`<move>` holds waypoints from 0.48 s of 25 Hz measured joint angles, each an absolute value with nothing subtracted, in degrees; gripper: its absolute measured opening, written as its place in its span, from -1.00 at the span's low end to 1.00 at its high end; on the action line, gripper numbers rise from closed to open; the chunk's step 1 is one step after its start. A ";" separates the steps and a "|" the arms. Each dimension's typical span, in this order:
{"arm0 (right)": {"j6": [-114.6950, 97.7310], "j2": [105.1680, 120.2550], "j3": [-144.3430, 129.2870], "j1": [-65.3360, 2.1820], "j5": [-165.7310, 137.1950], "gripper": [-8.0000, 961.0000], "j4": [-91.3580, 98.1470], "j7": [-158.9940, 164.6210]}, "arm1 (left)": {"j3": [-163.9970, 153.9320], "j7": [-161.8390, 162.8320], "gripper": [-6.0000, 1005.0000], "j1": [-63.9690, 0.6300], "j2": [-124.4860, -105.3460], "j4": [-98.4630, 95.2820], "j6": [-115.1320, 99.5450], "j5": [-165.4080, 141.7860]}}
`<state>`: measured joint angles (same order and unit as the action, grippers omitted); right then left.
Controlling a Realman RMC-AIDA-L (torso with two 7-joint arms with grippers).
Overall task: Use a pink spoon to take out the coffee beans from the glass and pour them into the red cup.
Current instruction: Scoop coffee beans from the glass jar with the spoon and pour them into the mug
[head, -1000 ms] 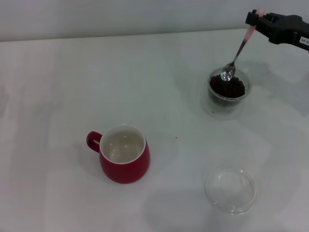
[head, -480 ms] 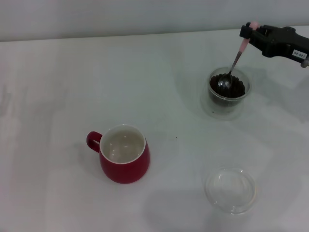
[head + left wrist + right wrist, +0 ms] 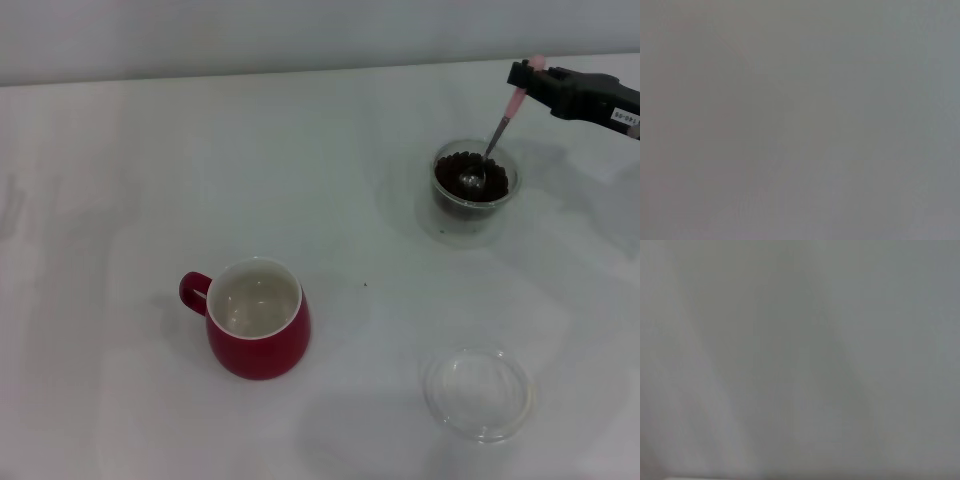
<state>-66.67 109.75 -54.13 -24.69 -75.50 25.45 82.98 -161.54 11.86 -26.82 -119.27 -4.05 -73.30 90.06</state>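
Note:
In the head view the glass stands at the right back of the table, filled with dark coffee beans. My right gripper comes in from the right edge, above and behind the glass, and is shut on the pink handle of the pink spoon. The spoon slants down, and its silver bowl rests in the beans. The red cup stands at the front left of centre, white inside, its handle pointing left. My left gripper is out of view. Both wrist views show only plain grey.
A wider shallow clear glass dish lies at the front right, in front of the glass. The white table reaches back to a pale wall.
My right gripper shifted left and then back right while lowering the spoon. The spoon's bowl went from the glass's rim down into the beans.

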 joint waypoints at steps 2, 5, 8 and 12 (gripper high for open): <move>-65.69 109.54 -54.14 -24.59 -75.50 -0.68 25.31 86.14 | -161.54 11.87 0.78 -26.89 -119.27 -4.05 -73.30 90.02; -64.62 109.44 -54.15 -24.52 -75.52 -0.68 25.31 90.10 | -161.54 11.87 0.78 -26.90 -119.27 -4.04 -73.30 89.98; -63.51 109.32 -54.17 -24.52 -75.93 -0.68 25.31 93.20 | -161.54 11.87 0.78 -26.90 -119.27 -4.04 -73.30 89.98; -63.54 109.27 -54.23 -24.52 -76.42 -0.68 25.48 96.42 | -161.54 11.87 0.77 -26.90 -119.27 -4.04 -73.29 89.98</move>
